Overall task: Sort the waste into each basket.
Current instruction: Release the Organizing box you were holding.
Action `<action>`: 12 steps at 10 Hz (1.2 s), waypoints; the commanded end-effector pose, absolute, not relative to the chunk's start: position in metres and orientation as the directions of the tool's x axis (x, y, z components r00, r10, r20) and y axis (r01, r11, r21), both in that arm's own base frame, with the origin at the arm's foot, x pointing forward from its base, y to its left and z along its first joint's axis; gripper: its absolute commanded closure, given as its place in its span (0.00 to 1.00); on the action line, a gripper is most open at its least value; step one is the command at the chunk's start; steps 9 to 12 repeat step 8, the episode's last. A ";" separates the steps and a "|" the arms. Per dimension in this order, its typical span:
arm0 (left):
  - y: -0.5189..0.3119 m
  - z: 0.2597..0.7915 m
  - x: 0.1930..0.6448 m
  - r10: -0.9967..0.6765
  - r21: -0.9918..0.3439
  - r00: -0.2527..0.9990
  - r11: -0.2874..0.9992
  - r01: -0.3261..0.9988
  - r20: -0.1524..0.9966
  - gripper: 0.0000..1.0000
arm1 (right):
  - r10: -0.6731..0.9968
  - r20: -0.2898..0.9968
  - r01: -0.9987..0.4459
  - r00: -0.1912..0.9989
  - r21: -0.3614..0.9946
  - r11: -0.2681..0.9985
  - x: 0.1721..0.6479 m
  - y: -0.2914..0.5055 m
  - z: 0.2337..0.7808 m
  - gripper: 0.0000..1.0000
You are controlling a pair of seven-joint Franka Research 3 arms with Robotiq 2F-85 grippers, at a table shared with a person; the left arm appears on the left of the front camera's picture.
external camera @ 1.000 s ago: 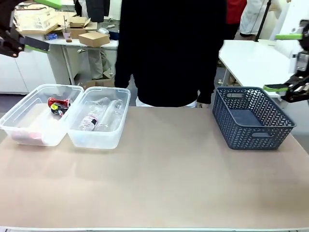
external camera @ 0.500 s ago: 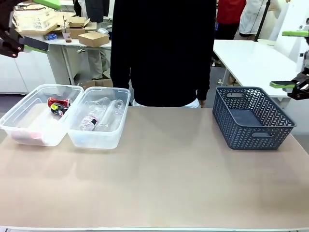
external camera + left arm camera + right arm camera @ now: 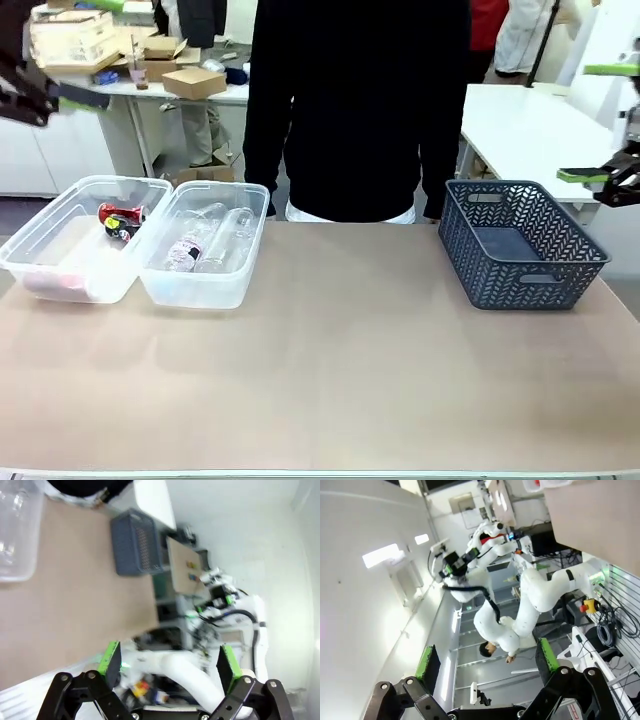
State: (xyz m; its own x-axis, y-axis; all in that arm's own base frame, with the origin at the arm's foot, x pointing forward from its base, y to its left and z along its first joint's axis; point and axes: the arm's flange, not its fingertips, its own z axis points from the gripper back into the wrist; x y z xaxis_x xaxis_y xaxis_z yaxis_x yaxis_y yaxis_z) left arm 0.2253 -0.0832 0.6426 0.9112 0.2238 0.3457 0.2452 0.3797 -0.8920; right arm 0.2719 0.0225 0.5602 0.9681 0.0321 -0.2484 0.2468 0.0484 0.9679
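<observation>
Beige table (image 3: 350,370) in foreground; white tables (image 3: 520,125) behind, cardboard boxes (image 3: 190,80) on left one.

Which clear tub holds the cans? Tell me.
The left tub, at the table's left edge: a red can and a black can lie in it. The tub beside it holds clear bottles.

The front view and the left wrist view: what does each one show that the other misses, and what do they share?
Front view alone: red and black cans in the left clear tub, bottles in the right clear tub, and a person in black standing behind the table. Left wrist view alone: another table beyond the basket, with small coloured things on it. Both: the left gripper with fingers spread open, the tan table and the dark blue lattice basket.
</observation>
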 end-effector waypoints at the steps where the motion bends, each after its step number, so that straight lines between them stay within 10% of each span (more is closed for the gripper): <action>1: -0.062 0.561 0.277 -0.010 -0.995 0.999 0.091 -0.046 -0.047 0.00 | 0.035 -0.268 0.267 0.963 0.963 0.028 0.271 0.023 0.565 0.00; 2: -0.064 0.553 0.276 0.000 -0.981 0.994 0.157 -0.111 -0.112 0.00 | 0.035 -0.268 0.267 0.963 0.963 0.028 0.271 0.023 0.565 0.00; 3: -0.070 0.615 0.261 0.180 -0.948 0.954 0.253 0.192 0.241 0.00 | 0.035 -0.268 0.267 0.963 0.963 0.028 0.271 0.023 0.565 0.00; 12: -0.070 0.615 0.261 0.180 -0.948 0.954 0.253 0.192 0.241 0.00 | 0.035 -0.268 0.267 0.963 0.963 0.028 0.271 0.023 0.565 0.00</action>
